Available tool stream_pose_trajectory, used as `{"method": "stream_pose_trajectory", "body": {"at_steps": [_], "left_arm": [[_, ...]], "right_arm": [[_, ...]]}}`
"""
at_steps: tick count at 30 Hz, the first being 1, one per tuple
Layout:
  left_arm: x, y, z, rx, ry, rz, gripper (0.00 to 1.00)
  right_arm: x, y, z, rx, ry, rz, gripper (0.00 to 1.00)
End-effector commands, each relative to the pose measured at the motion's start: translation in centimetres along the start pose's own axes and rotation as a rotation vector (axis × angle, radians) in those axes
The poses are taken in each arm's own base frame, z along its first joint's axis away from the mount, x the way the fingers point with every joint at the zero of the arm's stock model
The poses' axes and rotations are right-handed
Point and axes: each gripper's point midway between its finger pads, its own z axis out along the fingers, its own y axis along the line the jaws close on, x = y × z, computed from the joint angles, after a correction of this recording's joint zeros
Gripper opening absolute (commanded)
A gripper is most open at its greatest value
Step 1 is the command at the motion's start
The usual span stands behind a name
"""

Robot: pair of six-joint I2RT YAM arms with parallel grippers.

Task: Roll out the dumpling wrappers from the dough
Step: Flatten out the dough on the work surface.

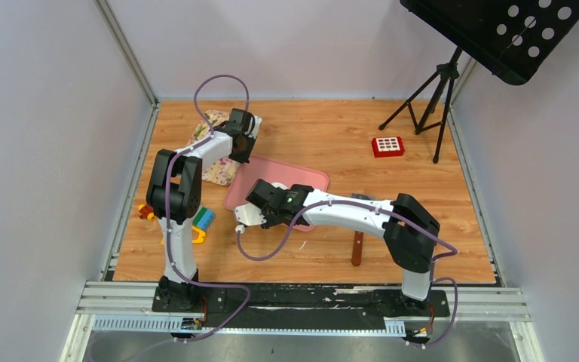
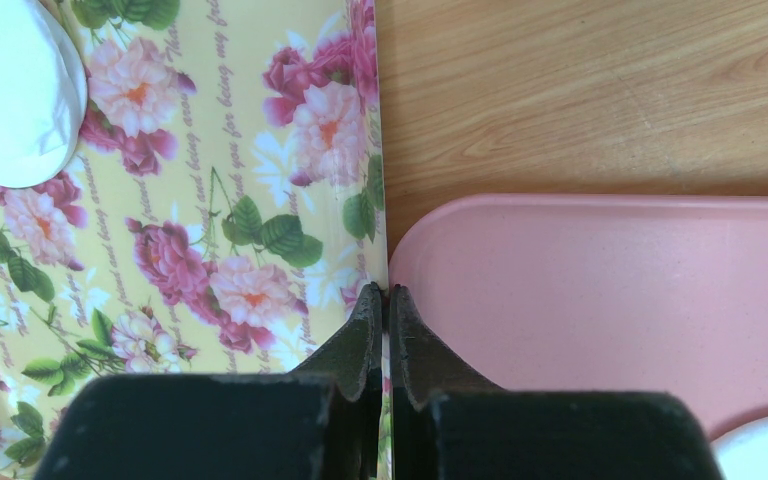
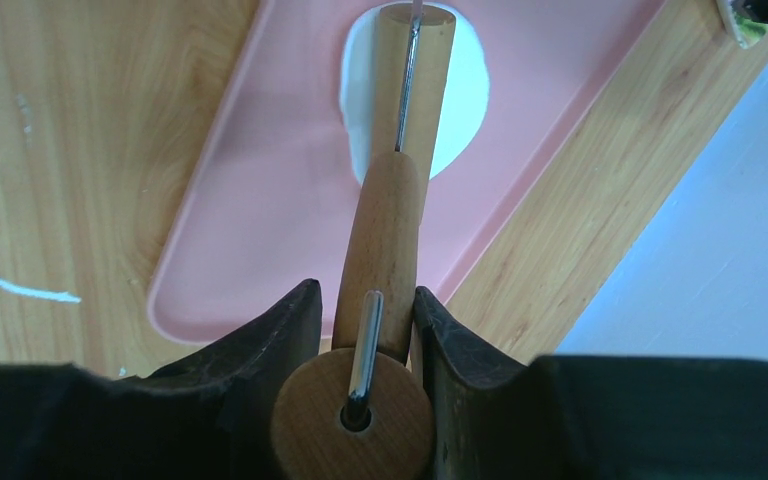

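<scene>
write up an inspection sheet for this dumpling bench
surface: wooden tabletop, one white smear
job's things: dough sheet on pink tray, rolling pin held above it; round white disc, likely a wrapper, on floral plate
clutter: red keypad box, coloured blocks, brown-handled tool
fingers: left fingers shut at the plate's edge, grip unclear; right fingers closed on the rolling pin's handle
cables: purple cable looped along each arm
surroundings: grey walls, black tripod, perforated black panel
</scene>
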Motion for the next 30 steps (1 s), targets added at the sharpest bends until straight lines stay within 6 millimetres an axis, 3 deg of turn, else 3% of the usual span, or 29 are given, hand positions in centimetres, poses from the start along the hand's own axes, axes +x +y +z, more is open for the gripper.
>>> {"method": "stream_pose_trajectory", "body": {"at_steps": [1, 7, 13, 23, 30], "left_arm": [[3.5, -0.5, 0.7, 0.015, 0.103, 0.009, 0.0], [3.5, -0.5, 0.7, 0.017, 0.103, 0.007, 0.0], [3.5, -0.5, 0.8, 0.018, 0.104, 0.007, 0.0], [3.4, -0.5, 0.8, 0.016, 0.102, 0.006, 0.0], [3.5, -0.5, 0.7, 0.015, 0.103, 0.007, 0.0]], "right_arm": [[4.0, 7.3, 5.1, -0.303, 0.127, 0.018, 0.0], [4.5, 5.6, 6.1, -0.263, 0.14, 0.037, 0.0], [4.7, 5.9, 6.9, -0.278, 0.135, 0.042, 0.0], [5.5, 11.7, 3.0, -0.458, 0.121, -0.047, 0.0], [5.9, 14.1, 1.8, -0.526, 0.129, -0.064, 0.0]]}}
